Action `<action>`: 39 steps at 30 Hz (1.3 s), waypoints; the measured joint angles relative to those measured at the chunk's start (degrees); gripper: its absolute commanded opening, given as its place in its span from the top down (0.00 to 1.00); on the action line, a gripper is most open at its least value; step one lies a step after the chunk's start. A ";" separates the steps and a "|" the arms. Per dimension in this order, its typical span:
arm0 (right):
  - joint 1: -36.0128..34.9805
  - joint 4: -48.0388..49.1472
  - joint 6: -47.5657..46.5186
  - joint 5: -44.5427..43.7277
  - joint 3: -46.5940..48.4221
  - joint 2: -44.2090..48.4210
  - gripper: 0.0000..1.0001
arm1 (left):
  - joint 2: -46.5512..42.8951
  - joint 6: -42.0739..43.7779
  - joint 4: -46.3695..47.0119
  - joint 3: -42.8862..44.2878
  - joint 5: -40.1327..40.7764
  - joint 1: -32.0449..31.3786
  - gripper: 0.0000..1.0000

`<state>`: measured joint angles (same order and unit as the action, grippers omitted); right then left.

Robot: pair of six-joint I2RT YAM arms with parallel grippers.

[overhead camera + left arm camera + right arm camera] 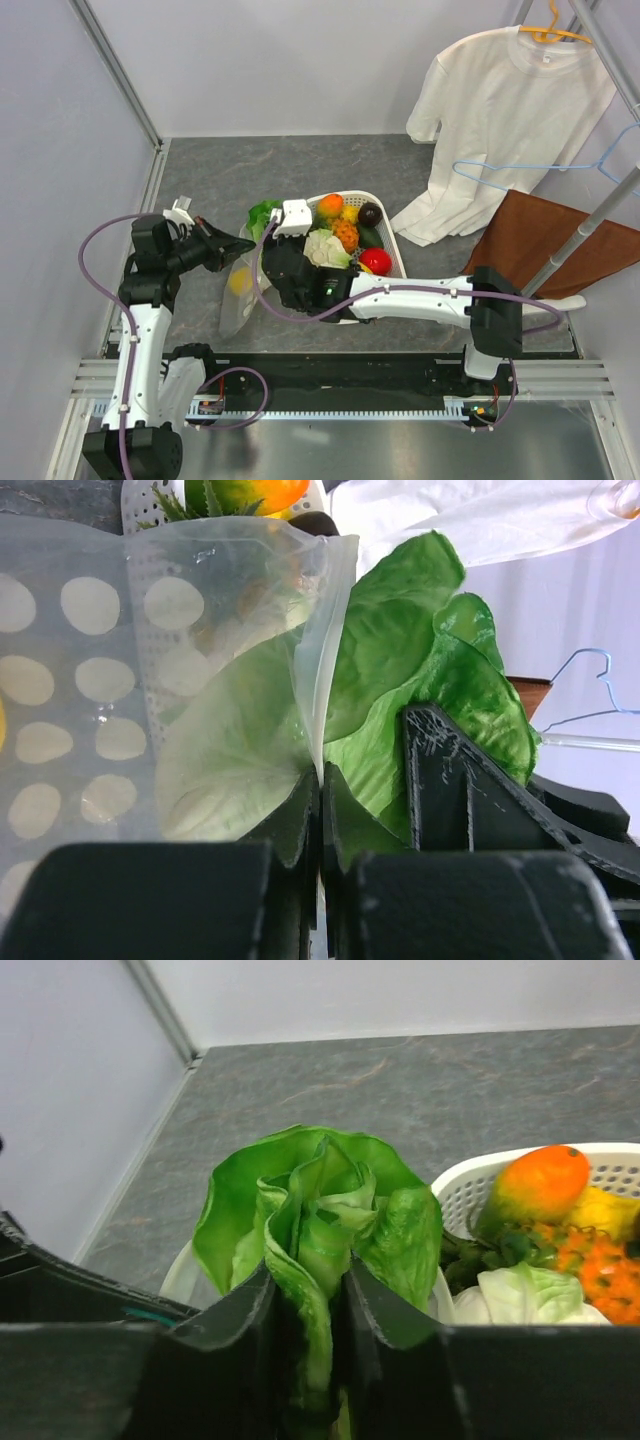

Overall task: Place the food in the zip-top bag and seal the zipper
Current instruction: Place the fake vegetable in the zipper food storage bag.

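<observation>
The clear zip-top bag [240,300] with white dots hangs mouth-up left of the basket, a yellow fruit [240,281] inside it. My left gripper [245,243] [322,770] is shut on the bag's mouth edge, on the whitish zipper [312,700] strip. The green lettuce [262,214] [400,650] [320,1210] sits at the bag's mouth, partly behind the plastic. My right gripper [272,228] [308,1263] has its fingers pressed on a lettuce leaf from both sides. More food lies in the white basket [395,262] [460,1185]: an orange-green fruit [540,1185], a red fruit [375,260], a pale cabbage [325,248].
A white T-shirt [500,110] hangs at the back right above a brown cloth [540,240], beside a blue hanger [590,165]. Grey walls and metal rails [150,190] close in the left side. The arms' bases stand along the near edge.
</observation>
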<state>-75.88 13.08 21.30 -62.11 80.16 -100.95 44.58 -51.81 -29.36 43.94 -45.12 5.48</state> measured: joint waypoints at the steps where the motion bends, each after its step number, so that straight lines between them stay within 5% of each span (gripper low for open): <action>1: 0.24 -1.62 1.40 1.90 0.00 0.59 0.54 | -0.22 -0.24 0.15 -0.33 -0.15 0.20 0.98; 4: 1.27 -4.83 4.26 8.02 -0.33 3.63 0.40 | -0.96 -0.85 1.20 -0.81 -0.35 0.70 0.98; 10: 9.07 -8.39 6.86 25.66 -0.55 13.00 0.32 | -2.29 -1.18 3.19 -0.83 -1.60 1.64 0.98; 11: 11.74 -9.11 7.13 29.18 -0.50 14.51 0.34 | -2.43 -1.20 3.39 -0.83 -1.81 1.81 0.98; 12: 14.38 -10.23 7.30 32.13 -0.50 16.02 0.46 | -2.54 -1.20 3.45 -0.83 -2.01 1.95 0.98; 15: 21.14 -13.68 7.72 39.30 -0.83 19.80 0.53 | -2.64 -1.20 3.56 -0.83 -2.05 2.36 0.98; 26: 28.65 -20.13 15.47 59.17 -11.47 24.04 0.60 | -3.28 -1.16 4.35 -0.85 -3.52 2.71 0.98; 37: 32.54 -21.73 24.09 76.74 -11.58 9.62 0.60 | -3.48 -0.57 5.09 -0.85 -5.05 2.71 0.98; 39: 32.68 -21.94 25.00 79.10 -11.54 8.24 0.69 | -3.72 -0.09 5.73 -0.81 -5.44 2.71 0.98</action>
<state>-43.20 -8.86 46.30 16.99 68.62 -92.71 40.86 -51.90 -23.64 43.13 -50.57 8.19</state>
